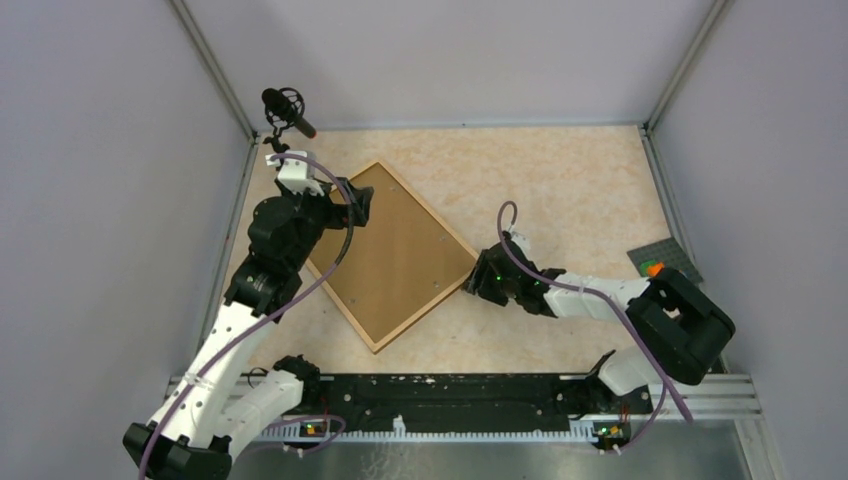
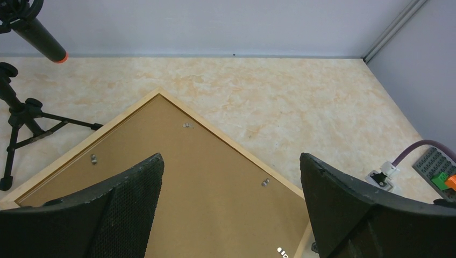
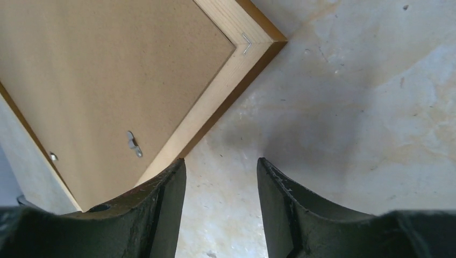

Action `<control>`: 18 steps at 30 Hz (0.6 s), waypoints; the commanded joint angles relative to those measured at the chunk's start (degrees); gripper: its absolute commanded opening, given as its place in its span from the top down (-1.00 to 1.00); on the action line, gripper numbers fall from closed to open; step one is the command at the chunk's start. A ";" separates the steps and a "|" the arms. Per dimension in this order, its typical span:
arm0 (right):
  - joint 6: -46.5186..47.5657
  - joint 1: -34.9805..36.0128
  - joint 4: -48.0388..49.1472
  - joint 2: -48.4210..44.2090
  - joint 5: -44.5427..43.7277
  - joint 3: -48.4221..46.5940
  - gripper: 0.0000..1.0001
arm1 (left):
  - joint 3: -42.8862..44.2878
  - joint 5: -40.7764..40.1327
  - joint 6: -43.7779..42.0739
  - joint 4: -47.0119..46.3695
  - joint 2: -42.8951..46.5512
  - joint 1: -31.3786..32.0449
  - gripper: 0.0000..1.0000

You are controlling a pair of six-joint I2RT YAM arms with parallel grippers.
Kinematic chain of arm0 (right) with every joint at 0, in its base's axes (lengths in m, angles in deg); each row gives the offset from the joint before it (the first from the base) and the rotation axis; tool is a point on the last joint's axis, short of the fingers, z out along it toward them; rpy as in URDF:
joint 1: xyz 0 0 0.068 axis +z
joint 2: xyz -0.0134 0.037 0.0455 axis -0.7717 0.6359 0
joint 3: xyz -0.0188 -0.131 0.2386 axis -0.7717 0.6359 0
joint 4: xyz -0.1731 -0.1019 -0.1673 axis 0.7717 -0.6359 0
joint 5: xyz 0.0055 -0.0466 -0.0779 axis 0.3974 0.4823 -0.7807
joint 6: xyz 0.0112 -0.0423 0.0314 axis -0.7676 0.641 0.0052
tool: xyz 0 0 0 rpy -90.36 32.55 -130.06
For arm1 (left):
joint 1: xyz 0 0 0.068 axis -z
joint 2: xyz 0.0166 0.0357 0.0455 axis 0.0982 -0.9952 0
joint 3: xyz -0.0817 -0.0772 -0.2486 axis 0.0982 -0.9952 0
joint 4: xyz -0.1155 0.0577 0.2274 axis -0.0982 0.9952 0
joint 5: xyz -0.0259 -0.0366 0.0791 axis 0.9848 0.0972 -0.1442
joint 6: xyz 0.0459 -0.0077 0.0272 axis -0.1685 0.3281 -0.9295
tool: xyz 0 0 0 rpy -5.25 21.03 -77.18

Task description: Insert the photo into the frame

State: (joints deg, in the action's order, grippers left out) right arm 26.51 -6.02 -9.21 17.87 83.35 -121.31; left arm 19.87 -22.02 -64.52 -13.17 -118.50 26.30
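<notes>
Presently the left gripper's jaws are standing wide and empty above the frame, while the right gripper's are gaping narrower, empty, just beside its corner. The frame is lying back-up, skewed, board inside, nearer the worktop's left edge.

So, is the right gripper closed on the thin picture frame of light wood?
No, the right gripper has its fingers apart over the marbled beige table, just beside the light wooden frame, gripping nothing.
</notes>
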 commanded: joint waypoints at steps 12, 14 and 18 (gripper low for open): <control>-8.38 1.35 -9.10 11.64 -6.69 -7.64 0.03 | -0.05 1.31 0.75 -2.46 2.00 -0.34 -0.97; -8.68 2.21 -10.91 13.66 -7.34 -8.76 0.03 | -0.05 1.22 0.75 -2.41 2.33 -0.36 -0.97; -9.25 3.66 -11.66 15.53 -8.00 -9.25 0.03 | 0.04 1.00 0.75 -2.37 3.06 -0.37 -0.97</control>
State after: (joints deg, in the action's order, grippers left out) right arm 17.68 -3.90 -12.31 28.45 77.05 -132.08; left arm 19.87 -21.17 -63.97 -13.15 -116.88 26.30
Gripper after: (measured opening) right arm 0.482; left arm 0.987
